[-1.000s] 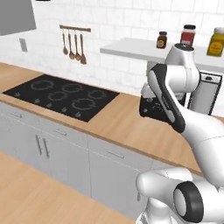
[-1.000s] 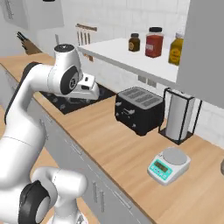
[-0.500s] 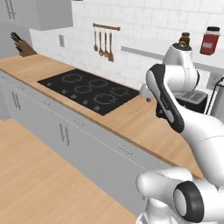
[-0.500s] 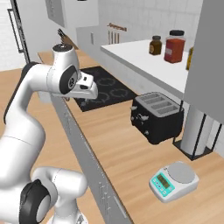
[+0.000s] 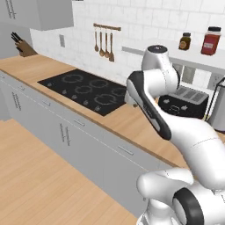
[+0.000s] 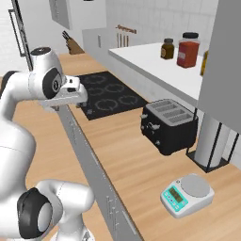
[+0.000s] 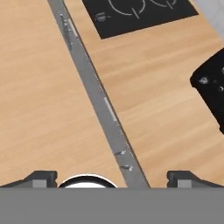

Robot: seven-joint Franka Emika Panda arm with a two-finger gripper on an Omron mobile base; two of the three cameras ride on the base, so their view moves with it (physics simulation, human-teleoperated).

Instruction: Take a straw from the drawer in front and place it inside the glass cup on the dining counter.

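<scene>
Setting: a rendered kitchen with a wooden wall counter [image 5: 132, 125] running along a white tiled wall, grey cabinet fronts [image 5: 66, 132] below it and a wood floor [image 5: 30, 176] in front.
Arm: the white arm [image 5: 151, 94] rises from the base and bends over the front part of the counter, near the right end of the hob.
Gripper: the gripper [image 7: 111, 177] hangs above the counter's front edge, pointing down; its two dark fingertips [image 7: 41, 177] stand far apart at the bottom corners of the hand view, with nothing between them, so it is released and empty.
Below the gripper: in the hand view the grey strip of cabinet tops [image 7: 94, 94] runs diagonally, with floor on one side and counter wood on the other.
Hob: a black hob [image 5: 85, 90] with ring markings is set into the counter, left of the arm in the left base view.
Toaster: a black toaster [image 6: 169, 124] sits on the counter to the right of the hob, near the wall.
Scale: a small white kitchen scale [image 6: 186, 193] with a teal panel and a round grey plate lies further right, near the counter's front.
Shelf: a white shelf [image 6: 160, 68] above the counter holds jars [image 6: 188, 49].
Wall items: utensils [image 5: 103, 41] hang on a rail; a knife block [image 5: 24, 46] stands at the far left.
Straw, drawer, cup: none can be made out among the closed cabinet fronts, so their place cannot be told.
</scene>
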